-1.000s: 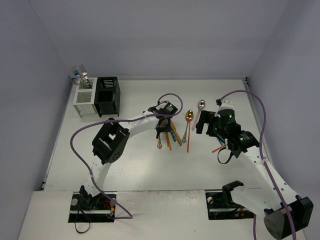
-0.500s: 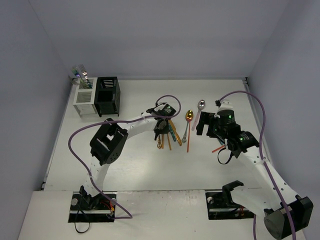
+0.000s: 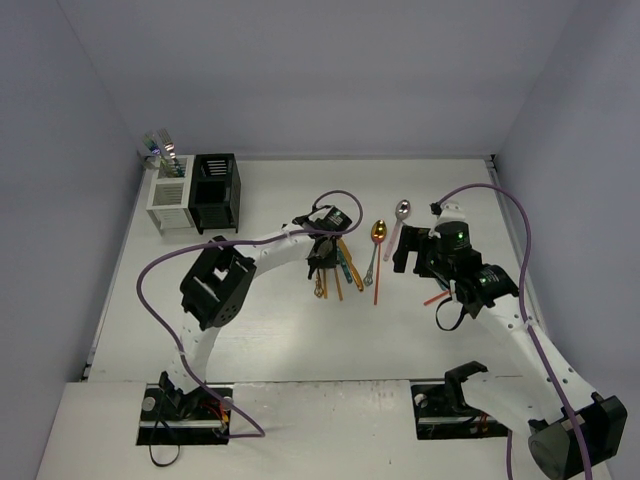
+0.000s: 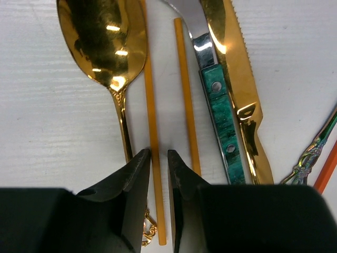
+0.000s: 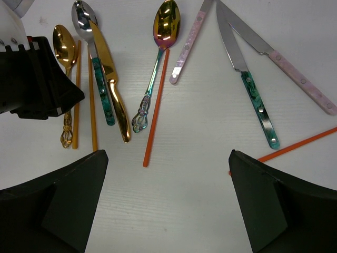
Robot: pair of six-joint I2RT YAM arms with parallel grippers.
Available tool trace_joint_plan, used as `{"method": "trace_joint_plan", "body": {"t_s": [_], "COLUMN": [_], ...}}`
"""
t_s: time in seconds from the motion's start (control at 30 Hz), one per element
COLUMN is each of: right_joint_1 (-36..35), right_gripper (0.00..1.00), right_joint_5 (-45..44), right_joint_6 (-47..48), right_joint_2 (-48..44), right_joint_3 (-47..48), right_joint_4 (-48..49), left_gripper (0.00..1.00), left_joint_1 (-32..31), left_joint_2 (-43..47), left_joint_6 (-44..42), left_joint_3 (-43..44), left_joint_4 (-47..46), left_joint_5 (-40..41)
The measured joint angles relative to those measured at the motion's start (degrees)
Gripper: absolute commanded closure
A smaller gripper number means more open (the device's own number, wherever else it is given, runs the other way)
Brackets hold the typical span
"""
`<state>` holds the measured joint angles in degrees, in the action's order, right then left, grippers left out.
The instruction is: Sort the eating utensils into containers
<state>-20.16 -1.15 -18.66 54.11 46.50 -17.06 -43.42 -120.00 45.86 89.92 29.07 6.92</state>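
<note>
The eating utensils lie in the middle of the table. My left gripper (image 3: 321,262) is down over a yellow chopstick (image 4: 152,105), with its jaws closed narrowly around the chopstick's near end (image 4: 159,158). Beside it lie a gold spoon (image 4: 102,42), a second yellow chopstick (image 4: 185,95), a teal-handled spoon (image 4: 221,110) and a gold knife (image 4: 239,79). My right gripper (image 5: 167,155) is wide open and empty above bare table, between two orange chopsticks (image 5: 156,105) (image 5: 300,145). The white caddy (image 3: 170,203), which holds some utensils, and the black caddy (image 3: 215,190) stand at the far left.
An iridescent spoon (image 5: 166,23), a pink handle (image 5: 187,47), a teal-handled knife (image 5: 258,105) and a pink-handled knife (image 5: 300,81) lie ahead of the right gripper. The left gripper (image 5: 37,79) shows at the left of the right wrist view. Walls close in the table.
My left gripper has shifted slightly toward the near side, over the gold utensils. The right arm has barely moved.
</note>
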Motion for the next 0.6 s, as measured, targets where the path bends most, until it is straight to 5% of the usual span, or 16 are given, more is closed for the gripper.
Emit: {"method": "trace_joint_plan", "body": {"t_s": [0.23, 0.4, 0.6], "right_joint_1": [0.0, 0.0, 0.0], "right_gripper": [0.03, 0.03, 0.03], "right_joint_5": [0.0, 0.0, 0.0], "right_joint_6": [0.2, 0.3, 0.3], "right_joint_2": [0.0, 0.0, 0.2], "right_joint_3": [0.0, 0.0, 0.0], "right_joint_4": [0.0, 0.0, 0.0], "left_gripper": [0.83, 0.99, 1.0], "left_joint_1": [0.3, 0.9, 1.2], "left_joint_2": [-3.9, -4.5, -4.3], "left_joint_6": [-0.6, -0.7, -0.8], "left_joint_3": [6.1, 7.1, 7.0], "left_joint_4": [2.0, 2.4, 2.6], "left_joint_5": [0.0, 0.0, 0.0]}}
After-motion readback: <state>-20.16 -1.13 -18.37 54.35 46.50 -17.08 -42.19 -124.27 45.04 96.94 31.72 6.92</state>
